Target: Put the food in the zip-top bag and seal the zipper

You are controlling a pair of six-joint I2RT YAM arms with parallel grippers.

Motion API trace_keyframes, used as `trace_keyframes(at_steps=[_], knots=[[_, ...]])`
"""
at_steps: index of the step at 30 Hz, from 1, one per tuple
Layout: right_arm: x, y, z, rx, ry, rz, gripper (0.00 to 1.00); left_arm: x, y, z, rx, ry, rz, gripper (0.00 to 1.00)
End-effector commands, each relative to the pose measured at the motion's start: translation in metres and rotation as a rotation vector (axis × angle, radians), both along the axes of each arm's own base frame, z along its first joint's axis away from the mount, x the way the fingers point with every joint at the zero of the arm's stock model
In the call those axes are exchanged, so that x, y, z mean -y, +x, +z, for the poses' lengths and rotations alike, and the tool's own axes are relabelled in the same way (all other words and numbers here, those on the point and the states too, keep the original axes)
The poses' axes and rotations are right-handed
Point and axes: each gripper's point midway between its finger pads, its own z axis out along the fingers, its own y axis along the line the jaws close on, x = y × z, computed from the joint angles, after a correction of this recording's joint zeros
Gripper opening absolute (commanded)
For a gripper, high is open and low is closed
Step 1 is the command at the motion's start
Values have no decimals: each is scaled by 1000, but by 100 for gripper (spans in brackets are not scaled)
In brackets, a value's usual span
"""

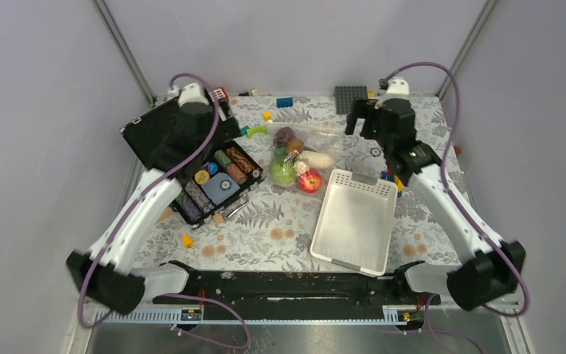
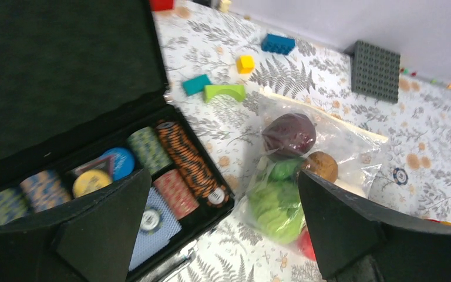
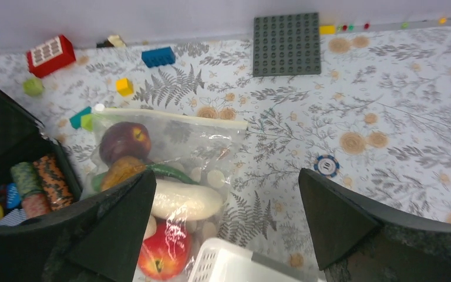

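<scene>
Fingers apart on left gripper (image 2: 223, 200) and right gripper (image 3: 226, 194); both empty. Zip-top bag (image 3: 211, 147) lies between chip case (image 1: 217, 184) and white basket (image 1: 354, 221). Green cabbage (image 2: 273, 202), white radish (image 3: 185, 200), red apple (image 3: 163, 258) and dark-red bulb (image 3: 123, 140) appear inside, so loading looks done. Zipper (image 3: 170, 117) lies flat along the far edge; cannot tell whether it is sealed.

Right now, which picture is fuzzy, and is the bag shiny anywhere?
Left wrist view: the green cabbage looks soft and smeary through the plastic. Right wrist view: sharper, with white glare streaks on the zip-top bag. Top view: even light, soft shadows, everything small.
</scene>
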Motion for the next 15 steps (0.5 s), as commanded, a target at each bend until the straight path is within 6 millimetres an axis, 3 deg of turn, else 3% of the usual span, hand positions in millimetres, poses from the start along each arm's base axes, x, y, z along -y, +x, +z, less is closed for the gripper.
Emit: trace_keyframes(at_steps=[1, 4, 6, 8, 15], knots=[[38, -49, 7, -8, 37, -138, 100, -57, -66, -9, -27, 25, 188, 99], [68, -79, 2, -17, 14, -249, 100, -88, -102, -36, -63, 9, 329, 99], [86, -98, -2, -20, 0, -319, 100, -91, -119, -54, -89, -37, 354, 99], [90, -113, -2, -10, 5, -308, 100, -92, -128, -64, -98, -63, 355, 99], [100, -143, -19, 59, 16, -287, 99, -102, -134, -59, -62, -67, 400, 99]])
